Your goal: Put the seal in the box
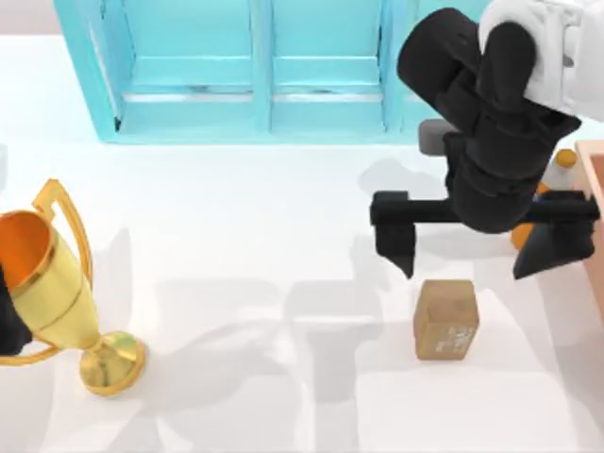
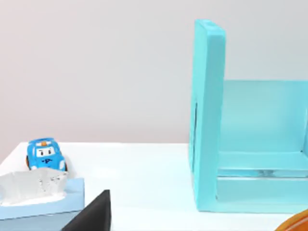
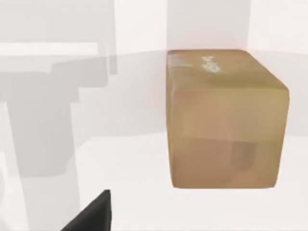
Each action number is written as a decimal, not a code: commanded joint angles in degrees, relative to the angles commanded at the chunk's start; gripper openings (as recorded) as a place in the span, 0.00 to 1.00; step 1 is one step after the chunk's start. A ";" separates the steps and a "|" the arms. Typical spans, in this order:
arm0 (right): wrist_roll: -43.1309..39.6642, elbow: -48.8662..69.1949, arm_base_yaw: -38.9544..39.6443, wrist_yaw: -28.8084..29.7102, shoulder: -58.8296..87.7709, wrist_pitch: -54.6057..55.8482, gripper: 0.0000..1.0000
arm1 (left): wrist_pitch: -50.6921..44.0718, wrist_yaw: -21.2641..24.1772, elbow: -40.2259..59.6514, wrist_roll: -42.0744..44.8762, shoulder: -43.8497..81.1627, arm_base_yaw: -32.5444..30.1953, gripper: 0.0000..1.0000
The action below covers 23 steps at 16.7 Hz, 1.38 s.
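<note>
The seal (image 1: 445,319) is a small tan-brown block standing on the white table right of centre; it looms close in the right wrist view (image 3: 226,120), with faint whitish marks on its top. My right gripper (image 1: 477,247) hangs open just behind and above it, fingers spread wider than the block and not touching it; one dark finger (image 3: 91,214) shows beside the seal. A sliver of the salmon-pink box (image 1: 595,198) shows at the table's right edge. My left arm (image 1: 8,326) is parked at the left edge, one finger (image 2: 94,214) in view, holding nothing.
A turquoise shelf unit (image 1: 255,75) spans the back of the table. A gold trophy (image 1: 57,283) stands at the left. An orange bottle (image 1: 522,233) is partly hidden behind the right arm, beside the box. A blue toy car (image 2: 44,155) and a tissue box (image 2: 38,197) sit near the left arm.
</note>
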 joint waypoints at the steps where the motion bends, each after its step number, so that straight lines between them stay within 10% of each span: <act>1: -0.06 -0.16 -0.28 -0.02 -0.15 0.14 1.00 | 0.00 0.00 0.00 0.00 0.00 0.00 1.00; 17: 0.35 -15.50 0.25 0.03 6.07 21.57 1.00 | 0.00 0.00 0.00 0.00 0.00 0.00 1.00; 23: 0.35 -15.50 0.25 0.03 6.07 21.57 0.55 | 0.00 0.00 0.00 0.00 0.00 0.00 1.00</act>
